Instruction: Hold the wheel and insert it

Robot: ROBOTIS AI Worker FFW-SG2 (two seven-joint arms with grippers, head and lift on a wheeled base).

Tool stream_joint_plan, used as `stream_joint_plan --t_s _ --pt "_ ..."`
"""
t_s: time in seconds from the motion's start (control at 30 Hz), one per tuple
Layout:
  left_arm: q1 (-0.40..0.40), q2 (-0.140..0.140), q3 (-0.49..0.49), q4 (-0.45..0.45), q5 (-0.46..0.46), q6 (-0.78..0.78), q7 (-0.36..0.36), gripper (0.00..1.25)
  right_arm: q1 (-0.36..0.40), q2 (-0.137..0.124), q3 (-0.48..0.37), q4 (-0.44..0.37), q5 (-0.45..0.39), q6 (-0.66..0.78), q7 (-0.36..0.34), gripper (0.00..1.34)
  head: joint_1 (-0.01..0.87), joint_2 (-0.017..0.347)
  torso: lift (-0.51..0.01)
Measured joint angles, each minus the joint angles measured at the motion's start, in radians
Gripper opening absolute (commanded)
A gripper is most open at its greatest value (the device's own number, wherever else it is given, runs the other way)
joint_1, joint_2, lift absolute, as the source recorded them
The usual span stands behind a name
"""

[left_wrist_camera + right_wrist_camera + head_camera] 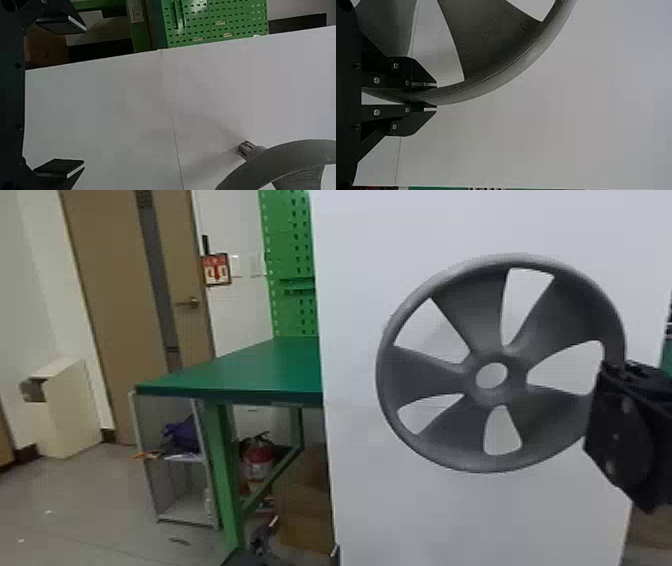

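Now the wheel (560, 315) is at the right of the head view, its open face turned toward the robot, in front of the white panel (365, 510). The right gripper (436, 95) holds it by the rim (514, 75), with one finger on each side of this edge. I think this grip is chosen so that the center hole (491, 375) is free for the insertion. The left gripper (84, 95) is wide, with nothing between its fingers; perhaps it can help later to steady the other side.

The head view gives the whole round shape, with the spokes and the hole. The right wrist view tells better how narrowly the fingers close on the rim. From the left wrist view comes one more detail: a gray stub (249, 150) near the wheel, probably the place where it must go. Whether hole and stub are in line, I cannot tell.
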Motion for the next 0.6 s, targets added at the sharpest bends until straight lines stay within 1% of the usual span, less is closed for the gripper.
stream_joint_plan --t_s 0.23,0.43,0.6 --pt "0.0 0.001 -0.002 0.0 -0.006 0.002 -0.003 1.15 -0.056 0.0 0.022 -0.013 0.018 0.097 0.0 0.12 0.275 0.31 -0.485" --pt "0.0 0.002 -0.003 0.0 -0.007 0.004 -0.003 1.15 -0.083 0.0 0.04 -0.017 0.047 0.134 -0.005 0.12 0.276 0.31 -0.485" --pt "0.0 0.005 -0.006 0.0 -0.007 0.005 -0.003 1.15 -0.103 0.0 0.058 -0.024 0.058 0.157 -0.056 0.12 0.276 0.31 -0.485"
